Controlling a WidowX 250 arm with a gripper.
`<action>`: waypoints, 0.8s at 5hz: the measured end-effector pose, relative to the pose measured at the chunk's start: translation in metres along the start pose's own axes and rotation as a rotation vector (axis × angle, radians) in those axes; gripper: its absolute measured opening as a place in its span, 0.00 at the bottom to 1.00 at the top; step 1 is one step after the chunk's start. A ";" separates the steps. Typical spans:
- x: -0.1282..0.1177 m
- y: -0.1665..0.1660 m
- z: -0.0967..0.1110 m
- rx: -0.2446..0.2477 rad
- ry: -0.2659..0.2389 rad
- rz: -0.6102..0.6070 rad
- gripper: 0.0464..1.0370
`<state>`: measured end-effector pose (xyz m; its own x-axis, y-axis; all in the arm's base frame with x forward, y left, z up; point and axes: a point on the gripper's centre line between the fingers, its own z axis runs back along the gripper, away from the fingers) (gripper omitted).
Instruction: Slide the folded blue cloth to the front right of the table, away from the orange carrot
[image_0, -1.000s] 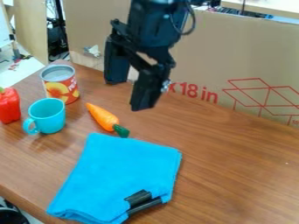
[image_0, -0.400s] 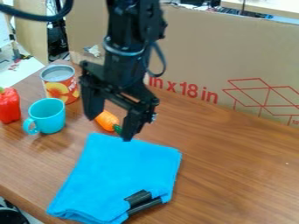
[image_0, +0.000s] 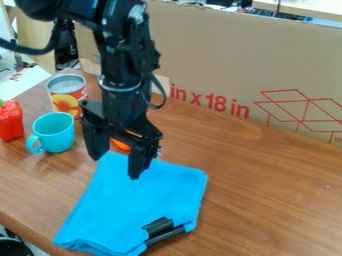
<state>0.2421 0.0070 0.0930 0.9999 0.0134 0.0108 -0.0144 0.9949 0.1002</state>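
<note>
The gripper (image_0: 115, 167) hangs open over the upper left part of a folded blue cloth (image_0: 143, 200), nothing between its two fingers. Behind it an orange carrot (image_0: 121, 145) is mostly hidden, with a small orange piece showing between the fingers. Two black objects (image_0: 160, 227) lie at the cloth's lower right edge. To the left of the gripper stands a turquoise cup (image_0: 55, 132), its handle toward the lower left.
A can with a fruit label (image_0: 67, 94) stands behind the cup, and a red bell pepper (image_0: 10, 120) is at the left edge. A large cardboard panel (image_0: 220, 60) with red print borders the table (image_0: 280, 185) at the back.
The gripper has come down and to the left, from above the table's back to over the cloth's upper part. It now covers most of the carrot. The objects on the table have not moved.
</note>
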 end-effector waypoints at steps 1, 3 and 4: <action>0.004 -0.003 -0.021 -0.040 -0.006 -0.008 0.97; 0.011 -0.029 -0.047 -0.069 0.019 0.040 0.97; 0.008 -0.047 -0.054 -0.084 0.047 0.064 0.97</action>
<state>0.2511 -0.0337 0.0348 0.9963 0.0798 -0.0323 -0.0792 0.9967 0.0170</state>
